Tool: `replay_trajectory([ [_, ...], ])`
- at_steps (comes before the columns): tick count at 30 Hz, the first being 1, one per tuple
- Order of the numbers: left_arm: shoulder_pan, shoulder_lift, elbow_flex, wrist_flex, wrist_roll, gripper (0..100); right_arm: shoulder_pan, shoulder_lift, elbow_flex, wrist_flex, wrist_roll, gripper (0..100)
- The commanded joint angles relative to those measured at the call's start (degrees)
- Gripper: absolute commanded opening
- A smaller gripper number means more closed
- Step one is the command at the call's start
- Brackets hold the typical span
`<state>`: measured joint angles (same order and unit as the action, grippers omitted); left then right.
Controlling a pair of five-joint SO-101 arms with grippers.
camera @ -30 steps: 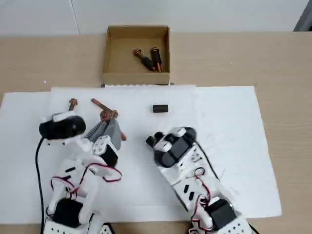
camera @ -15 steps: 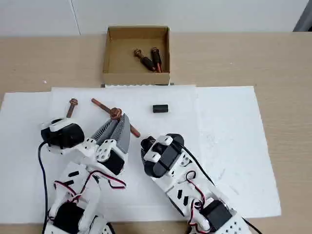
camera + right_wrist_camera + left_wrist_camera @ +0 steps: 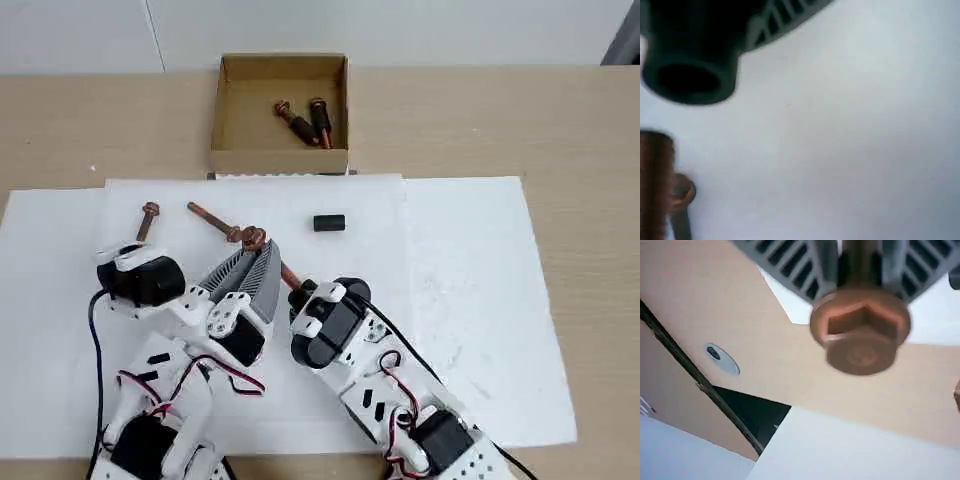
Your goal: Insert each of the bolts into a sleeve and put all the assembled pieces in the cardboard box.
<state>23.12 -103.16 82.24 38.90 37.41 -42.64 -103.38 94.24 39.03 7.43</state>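
My left gripper (image 3: 256, 262), grey, is shut on a copper bolt (image 3: 254, 239). The bolt's hex head (image 3: 860, 330) sticks out past the fingers (image 3: 790, 265), and its shaft slants down toward the right arm. My right gripper (image 3: 304, 294), black, is shut on a black sleeve (image 3: 690, 75) whose open bore faces the camera. The bolt's tip (image 3: 654, 185) lies just beside the sleeve, outside it. Two more bolts (image 3: 148, 220) (image 3: 212, 220) and a loose sleeve (image 3: 329, 222) lie on the white paper. The cardboard box (image 3: 228, 110) holds two assembled pieces (image 3: 305, 122).
White paper (image 3: 470, 260) covers the wooden table (image 3: 500, 110) in front of the box. The two arms stand close together near the paper's front middle. The paper's far right is bare.
The left gripper has carried its bolt rightward and nearer the right arm. The right gripper has drawn back and to the left with the sleeve, so bolt tip and sleeve now nearly meet.
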Motion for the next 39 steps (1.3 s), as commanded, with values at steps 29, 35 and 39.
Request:
replay_trajectory([
  [29,8.18,-0.88,2.77,15.56,-5.71,8,-0.40,-0.48,-1.14,-4.97,0.79,0.2],
  [35,3.87,-0.79,1.98,15.74,-6.77,25,-0.40,-0.48,-1.14,-4.97,0.79,0.2],
  [39,1.76,-0.79,-1.63,17.23,-7.82,25,-0.40,-0.48,-0.79,-4.88,0.79,0.2],
])
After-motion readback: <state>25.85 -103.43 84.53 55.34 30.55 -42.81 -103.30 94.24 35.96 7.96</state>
